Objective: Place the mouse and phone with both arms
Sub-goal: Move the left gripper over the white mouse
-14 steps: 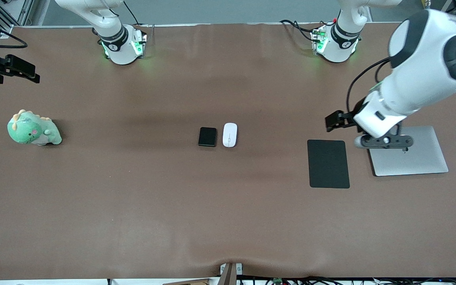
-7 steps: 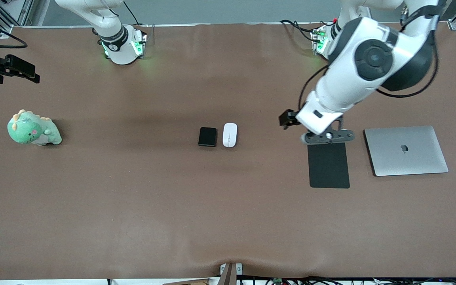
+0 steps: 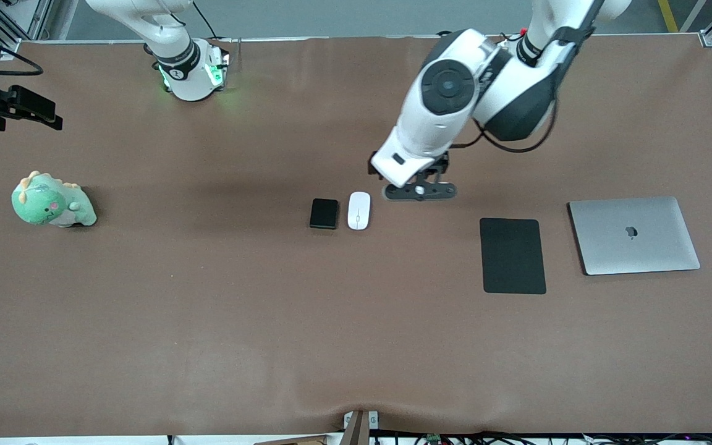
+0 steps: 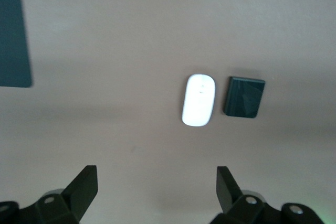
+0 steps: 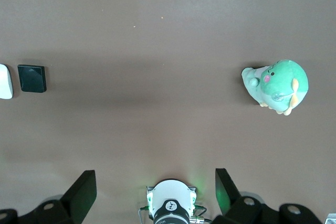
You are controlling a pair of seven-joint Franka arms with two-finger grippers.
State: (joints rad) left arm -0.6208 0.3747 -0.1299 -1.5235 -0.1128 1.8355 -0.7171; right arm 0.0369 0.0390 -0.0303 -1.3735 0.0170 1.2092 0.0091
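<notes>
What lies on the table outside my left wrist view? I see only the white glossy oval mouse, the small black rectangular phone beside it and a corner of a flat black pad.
Observer: A closed silver laptop lies beside that flat black mouse pad, toward the left arm's end.
Operator: Is anything at the right arm's end?
Observer: A green plush dinosaur sits there, far from the white oval mouse and the small black phone.
Operator: Where is the right arm?
Observer: It waits; the right gripper, open, hangs high over the right arm's end of the table.
</notes>
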